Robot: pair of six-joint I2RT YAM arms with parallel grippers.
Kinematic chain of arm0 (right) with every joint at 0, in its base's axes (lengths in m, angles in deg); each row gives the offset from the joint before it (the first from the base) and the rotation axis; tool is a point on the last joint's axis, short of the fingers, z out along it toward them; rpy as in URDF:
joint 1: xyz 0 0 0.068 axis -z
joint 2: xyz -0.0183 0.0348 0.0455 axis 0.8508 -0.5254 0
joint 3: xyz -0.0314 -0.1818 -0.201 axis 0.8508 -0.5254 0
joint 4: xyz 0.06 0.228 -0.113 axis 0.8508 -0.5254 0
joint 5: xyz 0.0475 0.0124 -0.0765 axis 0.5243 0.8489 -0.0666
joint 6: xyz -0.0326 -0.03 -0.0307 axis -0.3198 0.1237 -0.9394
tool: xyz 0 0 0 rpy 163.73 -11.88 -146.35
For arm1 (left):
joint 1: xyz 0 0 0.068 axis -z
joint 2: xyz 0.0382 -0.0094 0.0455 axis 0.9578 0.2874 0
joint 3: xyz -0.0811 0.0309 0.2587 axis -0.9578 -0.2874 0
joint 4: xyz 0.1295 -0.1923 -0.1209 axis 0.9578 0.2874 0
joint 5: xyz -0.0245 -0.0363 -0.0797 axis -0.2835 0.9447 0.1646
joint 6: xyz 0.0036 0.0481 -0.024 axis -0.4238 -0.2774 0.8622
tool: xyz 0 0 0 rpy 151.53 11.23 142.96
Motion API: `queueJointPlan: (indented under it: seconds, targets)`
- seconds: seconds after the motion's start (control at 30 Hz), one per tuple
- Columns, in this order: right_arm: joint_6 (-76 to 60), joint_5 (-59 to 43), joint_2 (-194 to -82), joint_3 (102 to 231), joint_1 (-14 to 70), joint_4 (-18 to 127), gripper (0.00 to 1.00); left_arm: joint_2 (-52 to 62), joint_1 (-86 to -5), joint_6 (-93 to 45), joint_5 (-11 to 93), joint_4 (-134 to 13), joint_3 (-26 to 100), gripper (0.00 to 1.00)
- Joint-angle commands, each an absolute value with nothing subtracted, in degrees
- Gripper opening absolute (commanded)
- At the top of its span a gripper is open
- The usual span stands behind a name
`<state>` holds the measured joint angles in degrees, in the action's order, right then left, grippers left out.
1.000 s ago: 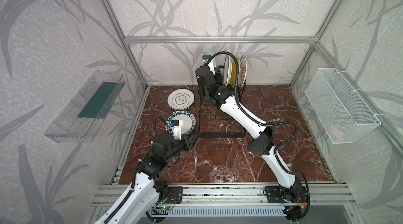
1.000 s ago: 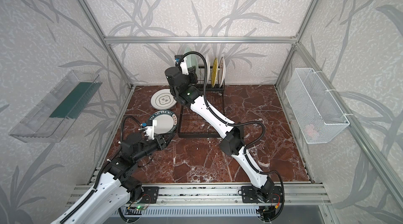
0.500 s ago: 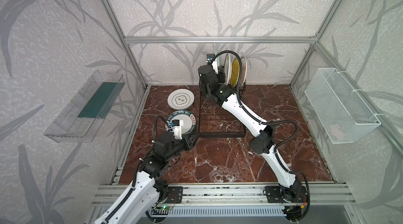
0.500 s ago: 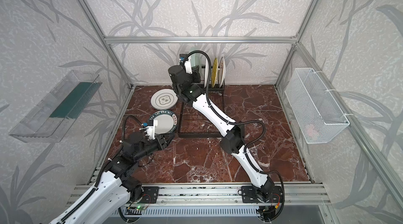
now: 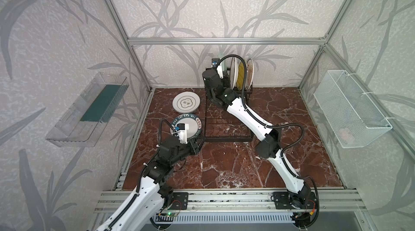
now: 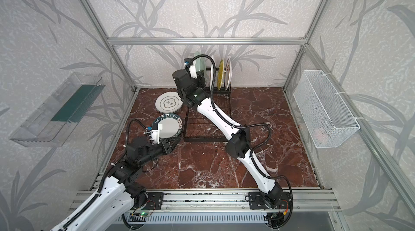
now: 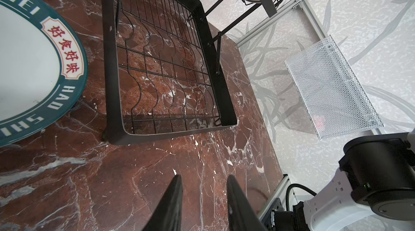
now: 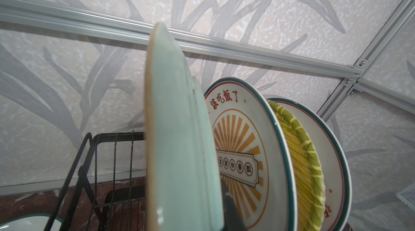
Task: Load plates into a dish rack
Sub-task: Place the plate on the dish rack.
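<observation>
Rack (image 7: 113,83) edge beside empty, parted left jaws; right jaws clamp mint plate (image 8: 179,140) rim.

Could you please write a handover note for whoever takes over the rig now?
Right gripper: shut on the mint plate, held upright at the slots of the dish rack; seating unclear.
Left gripper: open, empty, above the table beside the lettered plate.
Done: sunburst plate, yellow plate and far white plate stand racked.
To do: seat the mint plate; rack the lettered plate and the emblem plate, both flat on the table.
</observation>
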<state>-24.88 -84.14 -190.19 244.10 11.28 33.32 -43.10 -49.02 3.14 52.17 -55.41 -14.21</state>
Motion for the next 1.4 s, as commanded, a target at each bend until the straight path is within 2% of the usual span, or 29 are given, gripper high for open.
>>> queueJointPlan:
  seconds: [0.0,0.57,0.87,0.97,1.1,1.27,1.37]
  targets:
    - [-21.8,-84.3,-189.5,247.2,11.5,36.9,0.00,-43.7,-48.9,3.4,52.0,-56.6,-14.9,0.32]
    - [-15.0,-79.5,-190.1,246.9,13.0,31.1,0.00,-44.2,-48.9,3.5,51.8,-56.4,-15.1,0.33]
    - [-12.7,-76.1,-190.0,246.8,13.7,29.0,0.11,-44.0,-48.9,3.6,51.8,-56.4,-15.1,0.32]
    - [-12.9,-76.1,-190.1,246.8,13.7,29.1,0.17,-43.9,-48.9,3.4,51.7,-56.4,-15.1,0.32]
    - [-13.4,-76.0,-189.9,246.8,13.8,29.7,0.31,-43.6,-48.9,3.3,51.8,-56.6,-15.0,0.32]
    - [-14.6,-75.3,-189.5,246.8,13.8,31.3,0.55,-43.3,-48.9,3.4,51.9,-56.8,-15.0,0.32]
    - [-15.2,-75.3,-189.3,246.8,13.8,31.8,0.58,-43.3,-48.9,3.3,51.9,-56.9,-15.0,0.32]
